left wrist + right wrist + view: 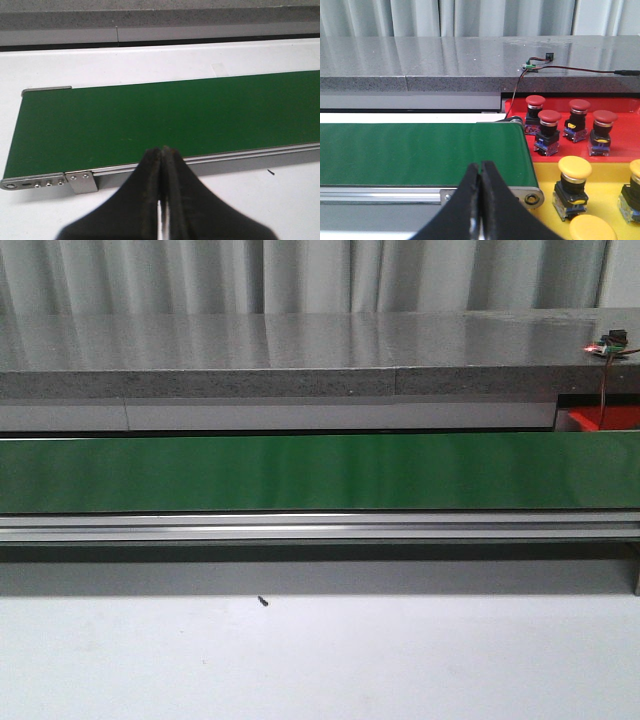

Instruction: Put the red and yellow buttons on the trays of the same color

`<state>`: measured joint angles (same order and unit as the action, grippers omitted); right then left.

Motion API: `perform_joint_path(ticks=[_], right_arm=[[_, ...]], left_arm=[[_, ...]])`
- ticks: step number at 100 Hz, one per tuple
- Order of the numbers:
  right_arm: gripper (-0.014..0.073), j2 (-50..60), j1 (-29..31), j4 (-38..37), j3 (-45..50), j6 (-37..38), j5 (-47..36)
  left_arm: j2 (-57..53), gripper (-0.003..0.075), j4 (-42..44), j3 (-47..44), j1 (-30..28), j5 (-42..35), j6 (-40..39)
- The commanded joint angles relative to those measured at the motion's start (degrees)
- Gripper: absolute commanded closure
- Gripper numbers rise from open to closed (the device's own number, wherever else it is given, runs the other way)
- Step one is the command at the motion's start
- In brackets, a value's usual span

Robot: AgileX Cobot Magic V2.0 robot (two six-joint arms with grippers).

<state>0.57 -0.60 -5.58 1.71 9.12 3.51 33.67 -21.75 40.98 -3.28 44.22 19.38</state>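
Well beside right claw [481,172]: red buttons [550,131].

Front view barely catches the red tray [600,420]; just a sliver at the right edge, mostly tucked behind the green belt [320,472], and no buttons show there at all; neither arm is in that shot. There's a tiny dark speck [262,601] on the white table, too small to tell what it is. Right wrist view cuts the yellow tray [605,200] off at the right and bottom; one yellow button [591,228] is sliced by the bottom edge, another [633,197] by the right edge. The red tray [620,150] runs off the right side too; the belt [420,147] runs off the opposite edge. In the left wrist view the belt [165,120] is cropped at one end.
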Motion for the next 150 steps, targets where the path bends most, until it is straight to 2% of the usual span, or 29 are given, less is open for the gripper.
perform_joint_path(ticks=[1, 17, 27, 32, 36, 59, 74, 106, 113, 150], right_arm=[[0.071, 1.11, 0.37, -0.84, -1.08, 0.05, -4.23], [0.071, 1.11, 0.37, -0.84, -1.08, 0.05, -4.18], [0.071, 1.11, 0.37, -0.84, -1.08, 0.05, -4.18], [0.071, 1.11, 0.37, -0.84, -1.08, 0.05, -4.18], [0.071, 1.11, 0.37, -0.84, -1.08, 0.05, -4.18], [0.071, 1.11, 0.37, -0.84, -1.08, 0.05, -4.18], [0.071, 1.11, 0.37, -0.84, -1.08, 0.05, -4.18], [0.071, 1.11, 0.37, -0.84, -1.08, 0.05, -4.18], [0.071, 1.06, 0.37, -0.84, -1.08, 0.05, -4.19], [0.071, 1.0, 0.37, -0.84, -1.08, 0.05, -4.17]], left_arm=[[-1.3, 0.074, 1.57, 0.62, 0.64, -5.49, -2.04], [-4.39, 0.074, 9.44, -5.72, 3.88, -20.65, -9.23], [-6.58, 0.074, 19.96, -11.43, 6.78, -33.35, -19.38], [-7.69, 0.074, 25.05, -14.11, 7.53, -37.42, -24.94], [-8.77, 0.074, 26.54, -16.06, 7.81, -39.27, -26.4], [-17.68, 0.074, 26.2, -24.61, 6.24, -39.9, -25.63], [-23.53, 0.074, 20.6, -31.15, 4.34, -43.6, -19.38], [-36.09, 0.074, 18.39, -43.78, 4.34, -48.35, -19.38], [-35.89, 0.074, 18.39, -43.43, 4.34, -45.63, -19.38], [-35.89, 0.074, 18.39, -43.69, 4.34, -47.49, -19.38]])
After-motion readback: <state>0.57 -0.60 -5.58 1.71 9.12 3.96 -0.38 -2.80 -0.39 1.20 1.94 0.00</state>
